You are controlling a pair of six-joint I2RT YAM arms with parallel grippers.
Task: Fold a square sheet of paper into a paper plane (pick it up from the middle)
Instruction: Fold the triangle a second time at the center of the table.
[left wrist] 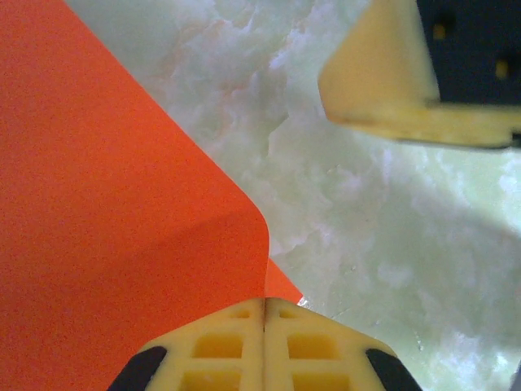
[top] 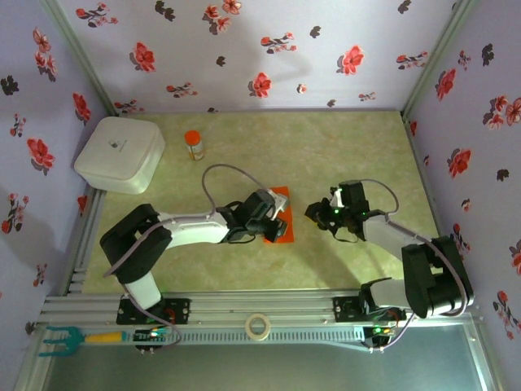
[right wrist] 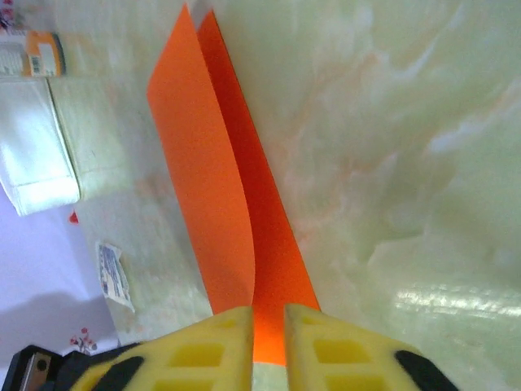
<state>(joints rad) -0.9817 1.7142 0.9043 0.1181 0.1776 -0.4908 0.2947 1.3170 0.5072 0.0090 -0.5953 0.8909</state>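
From above, the left gripper point(top: 277, 226) covers the folded sheet of paper point(top: 282, 194) mid-table, with the right gripper point(top: 315, 213) just right of it. A bottle point(top: 194, 145) and a white box point(top: 120, 153) stand far left. Left wrist: the fingers are pinched together on the raised flap. Right wrist: the fingers are narrowly apart and empty.

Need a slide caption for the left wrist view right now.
Left gripper pinched shut on the folded orange paper sheet, flap curling above the marbled table, right gripper's fingertip nearby.

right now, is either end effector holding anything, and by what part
The left end effector is shut on the paper, pinching the edge of its lifted flap. The right end effector holds nothing.
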